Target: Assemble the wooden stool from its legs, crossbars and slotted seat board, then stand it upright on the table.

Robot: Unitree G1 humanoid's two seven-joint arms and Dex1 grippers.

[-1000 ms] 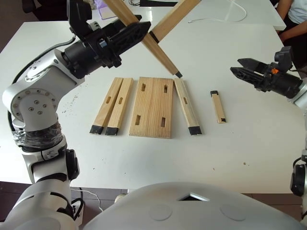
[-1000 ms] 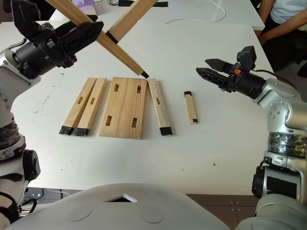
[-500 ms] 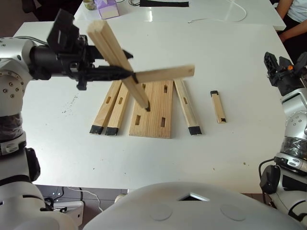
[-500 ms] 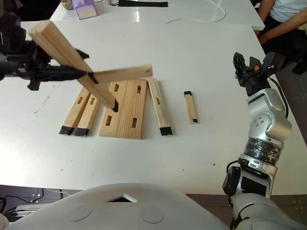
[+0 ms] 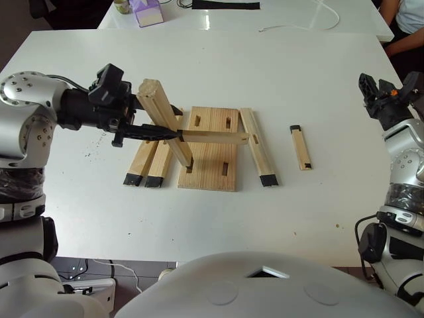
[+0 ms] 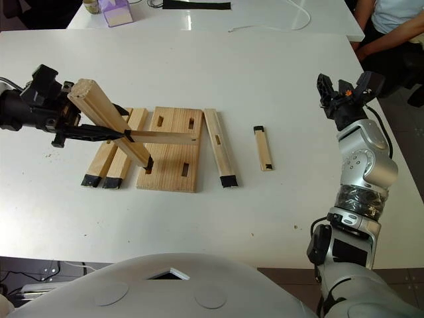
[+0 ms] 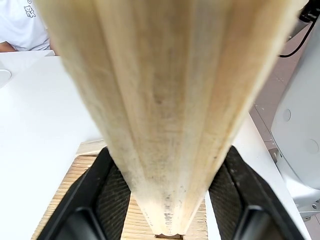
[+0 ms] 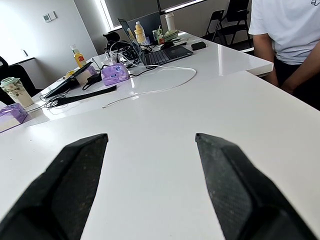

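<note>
Left eye view shows what my next input depends on. The left gripper (image 5: 169, 134) is clamped on a leg (image 5: 162, 114) that carries a crossbar (image 5: 215, 137) plugged into its side. The leg's black-tipped lower end sits at the near-left slot (image 5: 189, 164) of the slotted seat board (image 5: 211, 151), which lies flat on the table (image 5: 278, 73). I cannot tell whether the tip has entered the slot or only rests on its edge. The leg's long axis is tilted: from the slot it rises and leans off toward the board's left side and away from me. The crossbar runs roughly level across the board toward the loose leg (image 5: 258, 151) lying just beside the board's right edge. In the left wrist view the finger pads (image 7: 114, 192) press the leg from both sides. My judgement is that the leg must be tipped nearer to upright over the slot before I push down, or it will jam. Another pair of legs (image 5: 152, 154) lies just left of the board, and a short crossbar (image 5: 301, 147) lies right of the loose leg. The right gripper (image 5: 379, 93) is raised well off to the board's right with its fingers spread and nothing in them, so the left arm is the one placed for this.
</note>
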